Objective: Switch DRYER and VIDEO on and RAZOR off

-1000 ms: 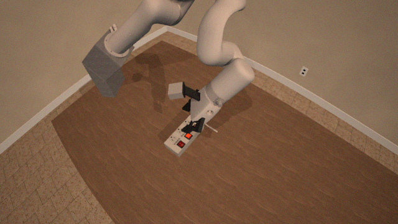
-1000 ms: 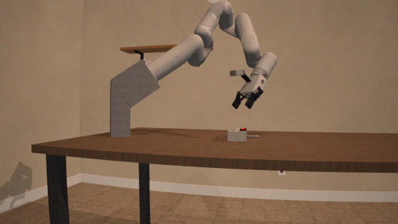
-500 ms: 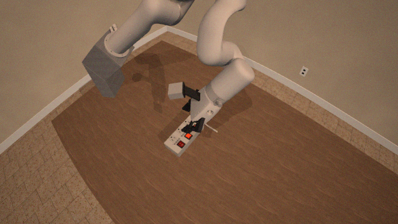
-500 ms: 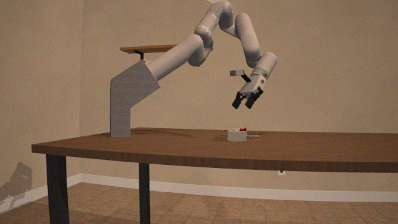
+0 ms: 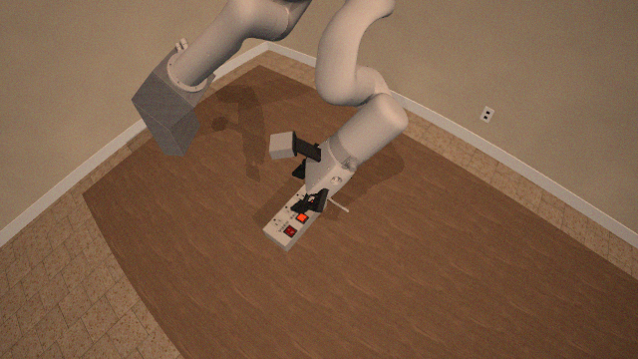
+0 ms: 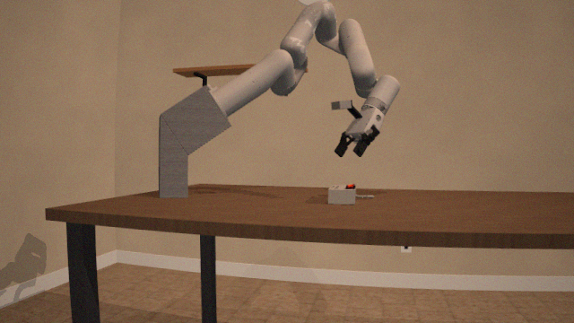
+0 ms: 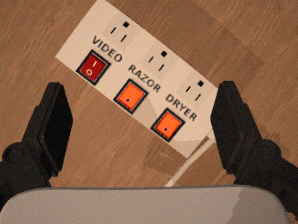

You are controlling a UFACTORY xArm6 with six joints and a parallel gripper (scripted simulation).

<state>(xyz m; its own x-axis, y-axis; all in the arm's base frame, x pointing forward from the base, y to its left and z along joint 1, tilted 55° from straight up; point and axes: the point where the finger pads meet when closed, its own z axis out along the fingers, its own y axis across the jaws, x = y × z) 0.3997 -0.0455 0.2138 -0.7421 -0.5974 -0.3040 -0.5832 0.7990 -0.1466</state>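
Observation:
A white power strip (image 7: 143, 76) lies flat on the wooden table, label side up. It has three rocker switches in a row. The VIDEO switch (image 7: 93, 67) is dark red, unlit. The RAZOR switch (image 7: 131, 96) and the DRYER switch (image 7: 168, 124) glow bright orange. My gripper (image 7: 141, 100) is open and empty, hanging well above the strip, its two black fingers on either side of the switch row in the wrist view. In the exterior view the gripper (image 6: 352, 147) hovers clearly above the strip (image 6: 342, 195). From above, the arm partly hides the strip (image 5: 292, 221).
A thin white cord stub (image 5: 339, 204) sticks out of the strip's far end. The arm's grey base block (image 6: 179, 144) stands at the table's left rear. A small wooden shelf (image 6: 211, 70) hangs on the wall behind it.

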